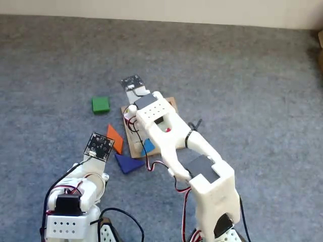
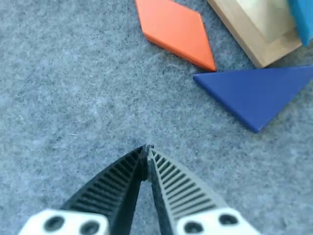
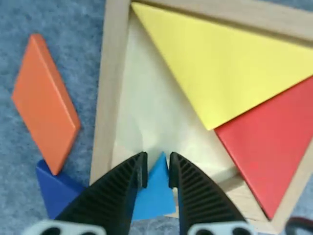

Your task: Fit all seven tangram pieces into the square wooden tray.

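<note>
My right claw (image 3: 157, 169) pinches the tip of the small light-blue triangle (image 3: 154, 193), which lies across the wooden tray's (image 3: 110, 88) rim, with the bare tray floor it needs straight ahead beside the yellow triangle (image 3: 215, 63); my left claw (image 2: 148, 149) sits closed, empty, farther off.

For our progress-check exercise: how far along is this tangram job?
Done: yellow triangle and red triangle lie in the tray. In hand: the right end effector grips the light blue triangle at the tray's edge. Still outside: orange parallelogram, dark blue triangle, green square.
</note>
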Motion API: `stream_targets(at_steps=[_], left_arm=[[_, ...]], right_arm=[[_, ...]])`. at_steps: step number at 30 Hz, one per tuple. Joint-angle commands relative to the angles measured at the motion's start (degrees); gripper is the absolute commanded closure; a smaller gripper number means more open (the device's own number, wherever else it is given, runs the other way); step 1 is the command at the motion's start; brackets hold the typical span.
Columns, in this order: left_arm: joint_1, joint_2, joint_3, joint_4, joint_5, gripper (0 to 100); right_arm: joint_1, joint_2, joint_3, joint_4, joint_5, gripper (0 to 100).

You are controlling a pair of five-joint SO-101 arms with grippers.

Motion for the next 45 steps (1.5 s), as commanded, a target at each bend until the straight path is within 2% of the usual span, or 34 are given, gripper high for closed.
stream_targets(at_steps=[1,5,8,16,22,31,45], left_arm=[[-0.6,-1.5,1.1,0.4,-0.6,99],[-0.6,-1.5,1.1,0.4,-0.6,99],[-0.6,-1.5,1.1,0.4,-0.6,99],[-0.6,-1.5,1.1,0.4,-0.6,99],[-0.6,-1.5,1.1,0.4,-0.6,99],[-0.6,-1.5,1.1,0.4,-0.6,99],[-0.6,-1.5,1.1,0.4,-0.6,99]], right_arm=[[-0.5,-1.4,-1.2,-1.4,0.9,92.5],[-0.4,-1.4,-1.3,-2.7,1.0,92.2],[-0.4,-2.1,-1.3,-2.2,3.9,87.5],[0.3,-12.9,-0.6,1.5,5.6,85.8],[0.7,-15.0,5.2,4.4,5.5,97.6],[1.0,-14.3,16.9,-5.6,5.6,98.1],[5.3,-14.2,17.0,-15.5,5.7,98.1]])
